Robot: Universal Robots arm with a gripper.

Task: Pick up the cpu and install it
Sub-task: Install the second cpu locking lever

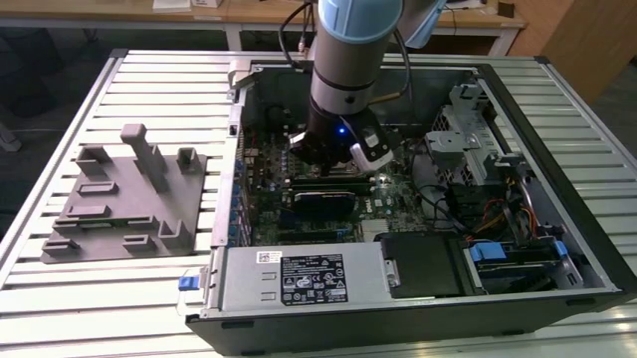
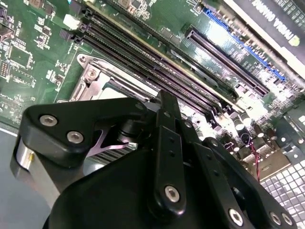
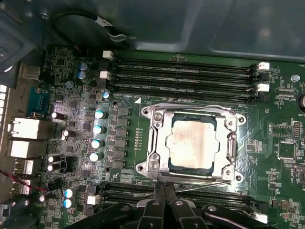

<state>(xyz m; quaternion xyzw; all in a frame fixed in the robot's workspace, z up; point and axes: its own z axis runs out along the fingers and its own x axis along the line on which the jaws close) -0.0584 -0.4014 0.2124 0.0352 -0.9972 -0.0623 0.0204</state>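
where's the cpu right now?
In the first wrist view the cpu sits in the motherboard socket's metal frame, between the memory slots and the gripper.

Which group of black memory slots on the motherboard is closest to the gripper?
In the first wrist view, the memory slots just below the CPU socket, beside the gripper. The other group lies beyond the socket.

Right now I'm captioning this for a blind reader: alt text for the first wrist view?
The cpu sits in its metal socket frame on a green motherboard, memory slots alongside, with the gripper just at the socket's edge.
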